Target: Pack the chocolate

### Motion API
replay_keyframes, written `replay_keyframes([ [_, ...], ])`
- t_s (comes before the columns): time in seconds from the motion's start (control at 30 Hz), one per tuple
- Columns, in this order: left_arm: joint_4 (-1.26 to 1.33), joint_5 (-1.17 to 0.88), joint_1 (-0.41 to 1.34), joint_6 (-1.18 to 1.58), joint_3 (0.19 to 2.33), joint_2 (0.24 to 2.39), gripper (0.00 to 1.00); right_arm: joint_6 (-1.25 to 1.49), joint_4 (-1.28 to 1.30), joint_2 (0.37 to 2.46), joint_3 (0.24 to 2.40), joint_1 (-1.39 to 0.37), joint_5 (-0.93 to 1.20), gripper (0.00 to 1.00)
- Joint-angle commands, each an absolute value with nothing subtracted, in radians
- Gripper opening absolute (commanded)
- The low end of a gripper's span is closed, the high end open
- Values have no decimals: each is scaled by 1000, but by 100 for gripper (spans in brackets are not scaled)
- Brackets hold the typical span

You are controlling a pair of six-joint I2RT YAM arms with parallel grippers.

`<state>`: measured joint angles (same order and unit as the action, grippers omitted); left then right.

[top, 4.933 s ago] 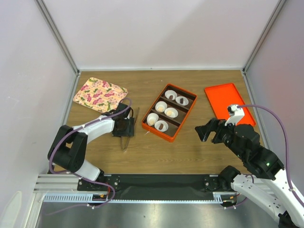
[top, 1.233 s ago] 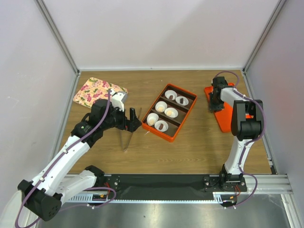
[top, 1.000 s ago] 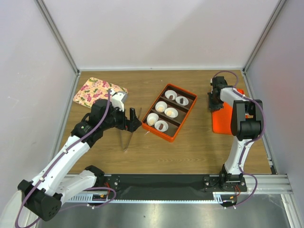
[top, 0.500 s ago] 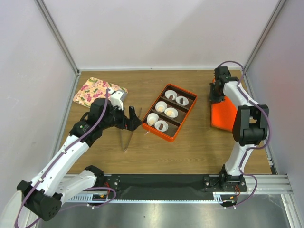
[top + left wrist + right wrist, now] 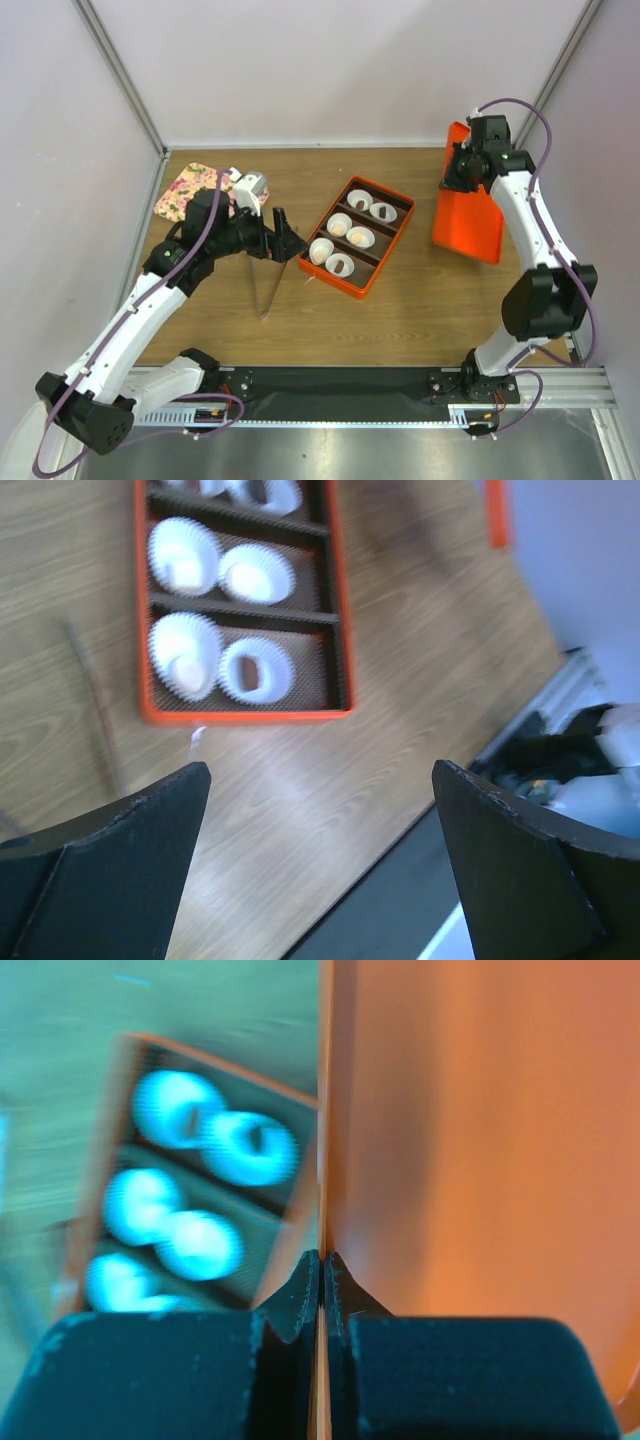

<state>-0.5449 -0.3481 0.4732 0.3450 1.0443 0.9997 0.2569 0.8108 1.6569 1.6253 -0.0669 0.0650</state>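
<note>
Six cups (image 5: 340,224) in box (image 5: 250,716); right hand (image 5: 322,1265) grips lid (image 5: 470,220).

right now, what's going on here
Two robot arms are packing chocolate. The right tool is clamped on the edge of an orange lid, holding it tipped up steeply at the far right. The left tool hangs open and empty just left of the orange box. The box's six white paper cups already hold chocolate pieces. A pair of tongs lies on the table beside the box.
</note>
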Motion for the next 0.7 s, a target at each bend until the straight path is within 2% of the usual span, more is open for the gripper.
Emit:
replay_keyframes([
  [0.0,-488,-480,447,411,1123,1003,100,328,671,1525,1674,-132,230,0],
  [0.13,-424,-628,387,485,1138,1023,100,415,536,1448,1657,-201,342,0],
  [0.3,-243,-773,322,664,1126,1025,100,603,209,1368,1582,-254,513,0],
  [0.5,33,-874,293,993,1040,1060,100,742,-161,1344,1526,-328,535,0],
  [0.67,267,-876,272,1230,967,1075,100,802,-433,1335,1477,-411,502,0],
])
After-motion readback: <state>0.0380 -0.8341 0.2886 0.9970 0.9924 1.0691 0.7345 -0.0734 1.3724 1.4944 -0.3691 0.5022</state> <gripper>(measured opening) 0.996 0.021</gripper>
